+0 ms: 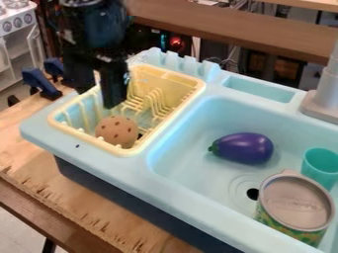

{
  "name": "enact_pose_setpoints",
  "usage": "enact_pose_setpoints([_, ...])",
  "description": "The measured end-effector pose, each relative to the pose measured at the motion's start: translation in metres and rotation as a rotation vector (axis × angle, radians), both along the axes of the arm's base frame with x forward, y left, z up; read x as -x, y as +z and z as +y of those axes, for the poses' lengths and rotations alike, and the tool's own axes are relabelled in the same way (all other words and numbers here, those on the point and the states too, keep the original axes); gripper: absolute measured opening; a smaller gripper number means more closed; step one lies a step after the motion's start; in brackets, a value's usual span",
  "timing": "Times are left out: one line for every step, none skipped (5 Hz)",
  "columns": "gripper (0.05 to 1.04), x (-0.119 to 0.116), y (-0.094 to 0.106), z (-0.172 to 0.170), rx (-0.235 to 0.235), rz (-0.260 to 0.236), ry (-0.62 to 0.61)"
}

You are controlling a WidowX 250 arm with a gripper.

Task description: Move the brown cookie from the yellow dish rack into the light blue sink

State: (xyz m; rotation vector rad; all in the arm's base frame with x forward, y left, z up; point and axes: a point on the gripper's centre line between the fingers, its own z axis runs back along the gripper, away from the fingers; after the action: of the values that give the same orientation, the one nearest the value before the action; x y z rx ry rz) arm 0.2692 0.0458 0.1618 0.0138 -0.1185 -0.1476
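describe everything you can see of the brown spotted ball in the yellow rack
The brown spotted ball looks rounded and tan-brown, dotted with small darker spots, with a matt surface; its exact material can't be told. It sits inside the yellow rack, at the end nearest the camera, close to the rim, which hides a little of its lower edge. The black gripper hangs just above it; whether they touch is hard to tell.

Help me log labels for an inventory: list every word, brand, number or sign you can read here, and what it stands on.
No text can be read.
Can lid: marks like lettering, too faint to read.
Purple eggplant, teal cup, yellow rack: no print seen.
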Motion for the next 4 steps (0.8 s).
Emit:
enact_pose_setpoints([0.999, 0.006, -0.013, 0.006, -0.008, -0.002, 0.022])
enact_pose_setpoints([0.999, 0.003, -0.02, 0.004, -0.035, -0.033, -0.005])
enact_pose_setpoints([0.999, -0.001, -0.023, -0.003, -0.051, -0.033, -0.022])
enact_pose_setpoints([0.999, -0.006, -0.031, -0.009, -0.039, -0.021, -0.047])
